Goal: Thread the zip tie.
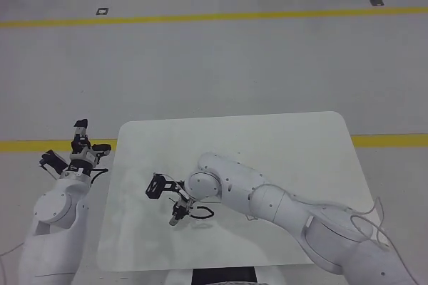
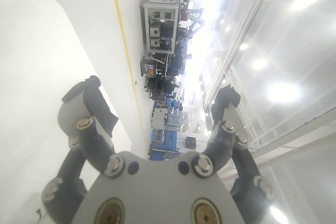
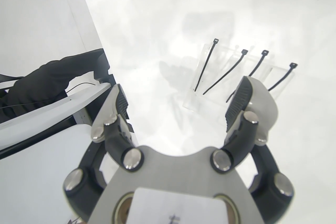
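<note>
Right claw (image 3: 180, 93) spread near zip ties (image 3: 223, 72) in holder (image 3: 194, 101); left claw (image 2: 160, 89) spread beyond table (image 1: 285, 142) edge.

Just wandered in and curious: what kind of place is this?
Probably a factory hall or robotics lab: a yellow floor line marks off the floor, a machine cabinet stands in the background, and bright ceiling lights hang high overhead.

On the clear holder (image 3: 194, 102), the lower stretches of two zip ties (image 3: 258, 62) (the pair nearest the right gripper (image 3: 181, 93)) are hidden behind its finger (image 3: 240, 96).
</note>
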{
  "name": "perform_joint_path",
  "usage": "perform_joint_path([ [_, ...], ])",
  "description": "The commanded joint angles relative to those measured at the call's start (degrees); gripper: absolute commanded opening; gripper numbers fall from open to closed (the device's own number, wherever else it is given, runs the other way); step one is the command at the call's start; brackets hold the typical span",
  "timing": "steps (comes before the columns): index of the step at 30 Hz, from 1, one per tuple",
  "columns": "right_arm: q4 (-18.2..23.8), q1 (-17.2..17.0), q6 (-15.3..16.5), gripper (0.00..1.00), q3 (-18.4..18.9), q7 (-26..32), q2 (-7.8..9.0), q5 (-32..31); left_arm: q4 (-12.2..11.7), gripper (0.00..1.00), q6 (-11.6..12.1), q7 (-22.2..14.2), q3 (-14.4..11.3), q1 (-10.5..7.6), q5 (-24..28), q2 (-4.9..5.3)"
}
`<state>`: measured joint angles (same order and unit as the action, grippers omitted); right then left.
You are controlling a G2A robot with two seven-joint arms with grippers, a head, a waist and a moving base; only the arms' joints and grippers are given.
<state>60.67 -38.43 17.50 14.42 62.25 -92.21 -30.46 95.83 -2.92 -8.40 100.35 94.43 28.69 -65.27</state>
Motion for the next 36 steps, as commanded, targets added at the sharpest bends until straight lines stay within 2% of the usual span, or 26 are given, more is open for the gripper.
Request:
perform_joint_path([
  [1, -0.4, -0.1, 0.1, 1.00, 0.1, 0.0, -0.21, -0.1, 0.0, 1.00, 0.0, 0.0, 0.0, 0.00, 0.0, 0.00],
  [7, -1.2, -0.2, 0.1, 0.99, 0.5, 0.0, -0.81, -0.7, 0.0, 1.00, 0.0, 0.0, 0.0, 0.00, 0.0, 0.00],
  [9, -1.3, -0.2, -0.7, 0.87, 0.5, 0.1, -1.05, -1.4, 0.0, 1.00, 0.0, 0.0, 0.0, 0.00, 0.0, 0.00],
  [10, -1.4, -0.2, -1.2, 0.78, 0.5, 0.1, -1.15, -1.8, 0.0, 1.00, 0.0, 0.0, 0.0, 0.00, 0.0, 0.00],
  [11, -1.4, -0.2, -1.8, 0.62, 0.5, 0.1, -1.25, -2.2, 0.0, 1.00, 0.0, 0.0, 0.0, 0.00, 0.0, 0.00],
  [14, -1.2, -0.3, -3.3, 0.49, 0.5, 0.4, -1.54, -3.5, 0.0, 1.00, 0.0, 0.0, 0.0, 0.00, 0.0, 0.00],
  [24, -0.2, -1.0, -7.0, 0.43, 0.6, 1.3, -2.14, -7.6, 0.0, 1.00, 0.0, 0.0, 0.0, 0.00, 0.0, 0.00],
  [36, 2.1, -2.4, -10.6, 0.29, 1.6, 1.0, -1.91, -13.7, 0.0, 1.00, 0.0, 0.0, 0.0, 0.00, 0.0, 0.00],
])
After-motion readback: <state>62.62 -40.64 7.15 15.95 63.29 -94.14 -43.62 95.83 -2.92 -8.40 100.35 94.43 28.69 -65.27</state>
